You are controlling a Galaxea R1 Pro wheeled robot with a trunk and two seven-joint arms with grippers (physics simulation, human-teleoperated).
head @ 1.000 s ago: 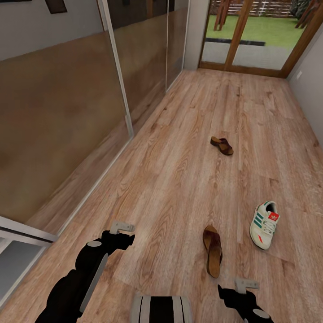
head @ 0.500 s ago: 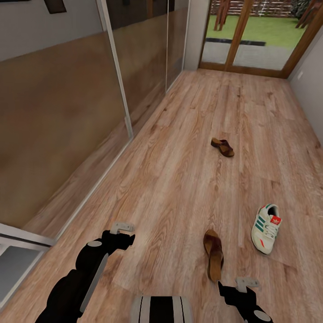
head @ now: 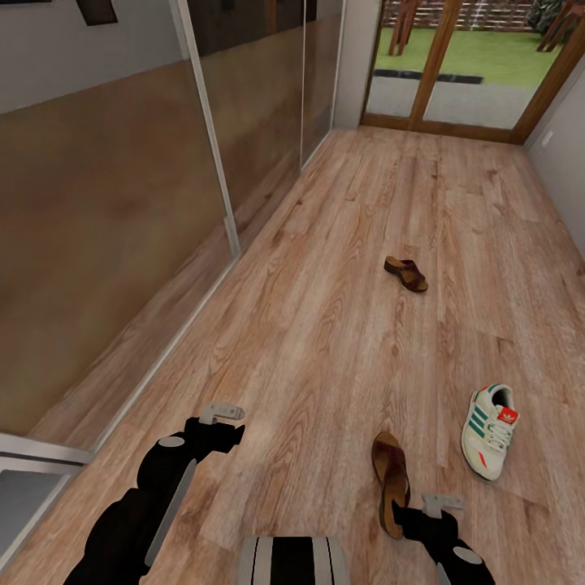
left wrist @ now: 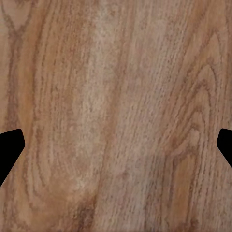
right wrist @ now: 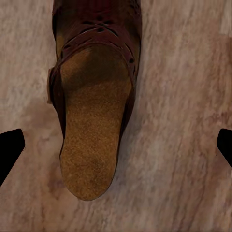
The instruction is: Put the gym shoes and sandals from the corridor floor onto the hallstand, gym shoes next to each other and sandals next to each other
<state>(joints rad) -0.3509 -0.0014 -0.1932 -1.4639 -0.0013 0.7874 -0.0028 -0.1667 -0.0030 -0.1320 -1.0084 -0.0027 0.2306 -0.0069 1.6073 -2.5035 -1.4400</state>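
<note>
The near sandal (right wrist: 94, 116) lies on the corridor floor (head: 325, 325) below the right gripper (right wrist: 116, 147), between its wide-spread jaws; left gripper (left wrist: 116, 145) also wide.

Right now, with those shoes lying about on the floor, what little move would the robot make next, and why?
Probably lowering the right gripper onto the near sandal. The right wrist view looks straight down on its tan footbed, with the fingertips spread wide on either side and nothing held. It lies flat on the corridor floor, closer than the gym shoe or the far sandal.
</note>
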